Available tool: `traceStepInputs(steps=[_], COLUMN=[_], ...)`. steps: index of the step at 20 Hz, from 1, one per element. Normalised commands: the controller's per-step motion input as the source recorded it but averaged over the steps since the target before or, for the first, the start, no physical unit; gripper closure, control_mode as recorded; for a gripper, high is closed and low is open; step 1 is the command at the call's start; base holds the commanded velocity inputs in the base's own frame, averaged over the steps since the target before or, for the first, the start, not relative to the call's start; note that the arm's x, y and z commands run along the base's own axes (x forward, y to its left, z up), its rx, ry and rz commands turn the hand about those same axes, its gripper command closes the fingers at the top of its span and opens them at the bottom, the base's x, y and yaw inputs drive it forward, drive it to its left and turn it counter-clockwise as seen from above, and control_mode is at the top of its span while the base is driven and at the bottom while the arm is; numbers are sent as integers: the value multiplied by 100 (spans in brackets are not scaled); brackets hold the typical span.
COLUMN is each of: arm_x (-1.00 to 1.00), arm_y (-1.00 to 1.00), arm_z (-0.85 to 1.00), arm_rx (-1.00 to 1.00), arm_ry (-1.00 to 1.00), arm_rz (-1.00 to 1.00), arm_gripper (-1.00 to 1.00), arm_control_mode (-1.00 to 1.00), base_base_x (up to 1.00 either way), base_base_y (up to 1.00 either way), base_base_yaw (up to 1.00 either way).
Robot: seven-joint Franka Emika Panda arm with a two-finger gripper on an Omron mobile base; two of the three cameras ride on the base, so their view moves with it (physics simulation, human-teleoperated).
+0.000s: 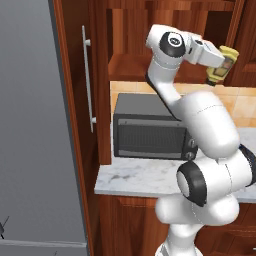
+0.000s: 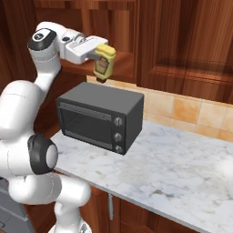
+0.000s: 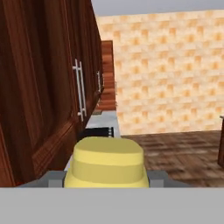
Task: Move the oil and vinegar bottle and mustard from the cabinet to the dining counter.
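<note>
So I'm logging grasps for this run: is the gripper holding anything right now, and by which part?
Yes, the gripper holds the mustard, clamped across the sides of its yellow body, cap end pointing down, above the toaster oven.

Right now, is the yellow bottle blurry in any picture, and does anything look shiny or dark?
In the hand view the mustard looks clear and clean-edged up close; in the right base view it looks clear too in the claw, the toaster oven front is dark, and the marble worktop has a pale bright patch at the right.
</note>
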Motion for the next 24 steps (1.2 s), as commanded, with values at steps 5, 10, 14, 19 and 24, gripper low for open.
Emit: traceStepInputs(steps=[5,10,14,19,24], arm_x=[-99,-74,-68,-52,-45], arm_y=[0,32,50,30,4], arm_z=[21,7,0,-2,-4], arm_rx=[0,0,0,1,0], arm_ry=[0,0,1,0,2], arm_rz=[6,41,61,61,49], arm_gripper=[100,100,100,100,100], arm_control_mode=[-100,-100,-100,-100,-100], base_base_x=[0,0,0,0,0], base_base_y=[0,0,0,0,0], base_base_yaw=[0,0,0,0,0])
